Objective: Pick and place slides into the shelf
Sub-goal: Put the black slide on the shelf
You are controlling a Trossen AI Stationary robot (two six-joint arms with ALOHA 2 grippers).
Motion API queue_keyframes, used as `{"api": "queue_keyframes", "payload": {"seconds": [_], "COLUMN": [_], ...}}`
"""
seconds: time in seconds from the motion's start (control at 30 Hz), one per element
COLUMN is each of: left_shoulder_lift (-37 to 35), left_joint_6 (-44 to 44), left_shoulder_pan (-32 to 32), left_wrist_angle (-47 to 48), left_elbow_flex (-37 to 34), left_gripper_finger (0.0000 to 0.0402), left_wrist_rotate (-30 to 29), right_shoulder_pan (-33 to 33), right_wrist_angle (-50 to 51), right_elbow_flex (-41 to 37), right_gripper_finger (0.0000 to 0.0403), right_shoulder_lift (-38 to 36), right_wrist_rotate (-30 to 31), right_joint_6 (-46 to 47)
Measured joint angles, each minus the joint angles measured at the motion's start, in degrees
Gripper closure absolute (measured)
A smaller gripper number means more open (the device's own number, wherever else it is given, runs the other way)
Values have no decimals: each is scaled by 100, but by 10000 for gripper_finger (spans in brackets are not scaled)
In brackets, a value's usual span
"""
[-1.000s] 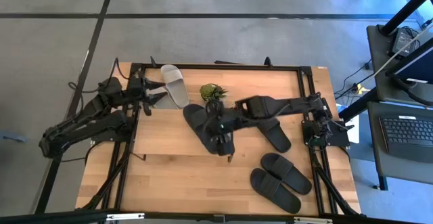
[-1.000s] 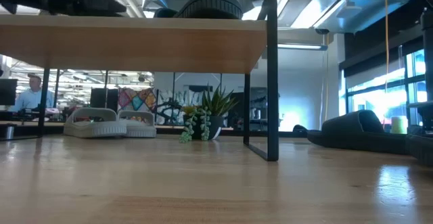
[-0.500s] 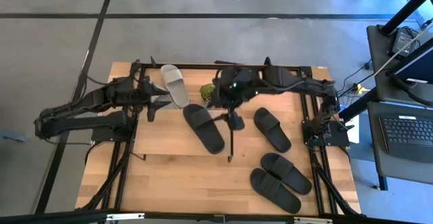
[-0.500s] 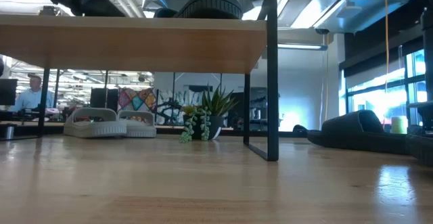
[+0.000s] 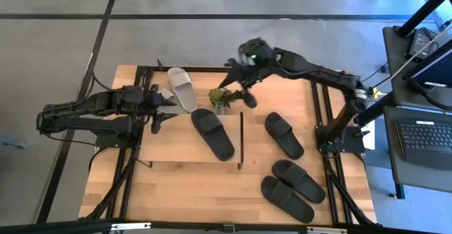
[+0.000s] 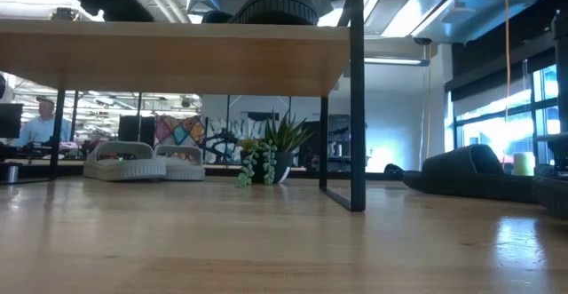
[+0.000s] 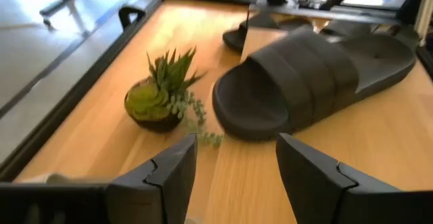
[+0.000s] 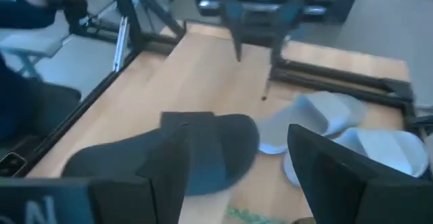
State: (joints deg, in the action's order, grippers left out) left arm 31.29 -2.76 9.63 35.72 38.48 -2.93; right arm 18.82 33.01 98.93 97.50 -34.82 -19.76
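One black slide lies on the shelf, near the shelf's right end frame, toe pointing toward the desk's back edge. Three more black slides rest on the desk to the right of the shelf: one just past the frame and a pair near the front right corner. The grey-white slides sit at the desk's back edge, behind the shelf, with the potted plant just beside them.

These sandals look like light moulded rubber: flexible, grippy rather than slick, and not fragile. The broad strap is probably the best hold, since it arches clear of the sole; a pinch on the sole's edge would likely let the slide sag or twist.

The left end effector hangs over the shelf's left end, fingers spread and empty, facing the black slide on the shelf and the plant. The right end effector hovers above the desk's back edge near the plant, fingers also apart, holding nothing, with the shelved black slide and the grey-white pair below.
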Motion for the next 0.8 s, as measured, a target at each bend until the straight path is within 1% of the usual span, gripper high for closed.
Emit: {"api": "queue_keyframes", "payload": {"seconds": [0.1, 0.23, 0.33, 0.43, 0.57, 0.67, 0.8], "left_shoulder_lift": [61, 389, 696, 1125, 1683, 2032, 2478], "left_joint_6": [-10, -107, 21, 169, 90, -127, -301], "left_shoulder_pan": [0, -44, -152, -321, -556, -647, -726], "left_wrist_angle": [257, 226, 183, 72, -223, -321, -324], "left_elbow_flex": [0, 0, 0, 0, 0, 101, 498], "left_gripper_finger": [207, 207, 207, 207, 207, 207, 207], "left_wrist_rotate": [-1, -10, -7, -4, -3, -22, -295], "right_shoulder_pan": [228, 322, 269, 96, -102, -186, -278], "right_wrist_angle": [-832, -2219, -2713, -3070, -3393, -3574, -3598], "right_elbow_flex": [-1250, -3021, -4126, -5015, -5893, -6330, -6728], "right_gripper_finger": [162, 162, 162, 162, 162, 162, 162], "right_shoulder_lift": [-717, -1893, -2733, -3544, -4439, -4984, -5512], "right_wrist_rotate": [-76, -59, 297, 781, 1386, 1448, 1447], "right_joint_6": [189, 923, 1349, 1764, 2249, 2421, 2635]}}
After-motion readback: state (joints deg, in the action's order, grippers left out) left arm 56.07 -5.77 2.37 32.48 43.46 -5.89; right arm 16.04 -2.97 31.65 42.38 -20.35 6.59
